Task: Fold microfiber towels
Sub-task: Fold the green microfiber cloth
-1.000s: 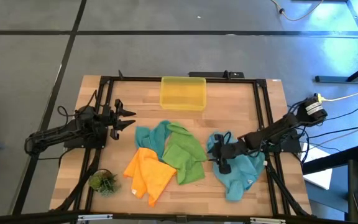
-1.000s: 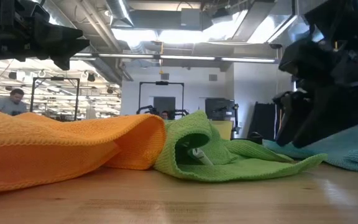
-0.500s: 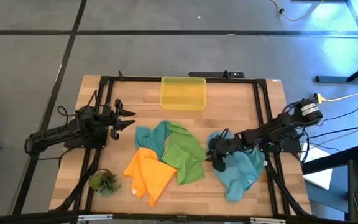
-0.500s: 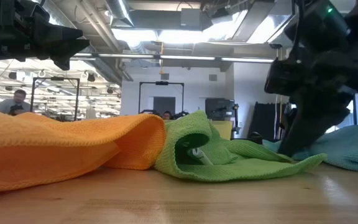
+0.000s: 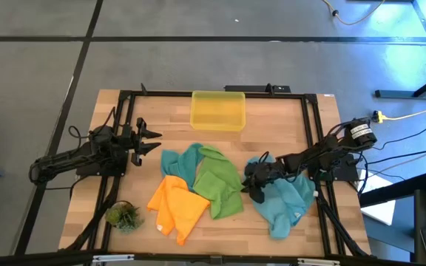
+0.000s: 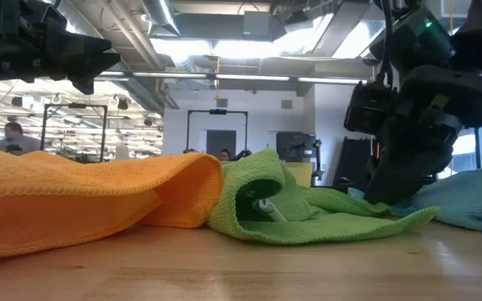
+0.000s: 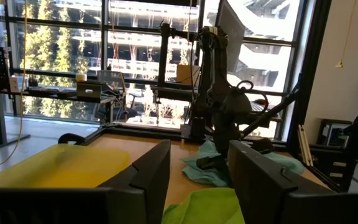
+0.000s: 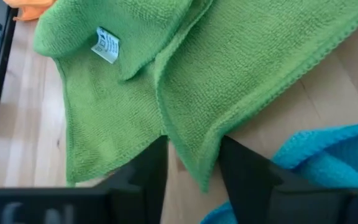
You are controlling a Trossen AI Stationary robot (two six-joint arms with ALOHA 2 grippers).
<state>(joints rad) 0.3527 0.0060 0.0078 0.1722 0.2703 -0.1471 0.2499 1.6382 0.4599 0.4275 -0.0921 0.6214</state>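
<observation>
A yellow bin (image 5: 217, 110) sits at the upper middle of the bench (image 5: 287, 118), apart from the cloths below it. A small green plant tuft (image 5: 123, 216) lies at the lower left corner of the bench, just left of the orange towel (image 5: 176, 206). A black frame runs around the bench edges, and both arms reach in across its side rails.

The four towels lie crumpled in the lower middle of the high view. The orange towel is lowest and leftmost; its right corner overlaps the green towel (image 5: 220, 183); one teal towel (image 5: 177, 164) shows above them, partly under the green one. The second teal towel (image 5: 283, 201) lies to the right, near the right rail.

The right tool (image 5: 251, 186) is down at the gap between the green towel and the right-hand teal towel. In its wrist view a corner of the green towel's hem (image 8: 191, 155) hangs between the two fingers (image 8: 145, 171), which stand apart around it; whether they pinch it I cannot tell. The teal cloth lies just beside that corner.

The left tool (image 5: 151, 140) hovers at the left middle of the bench, its fingers parted and empty, well apart from every towel.

Bare wood lies open along the bottom edge and around the bin.
</observation>
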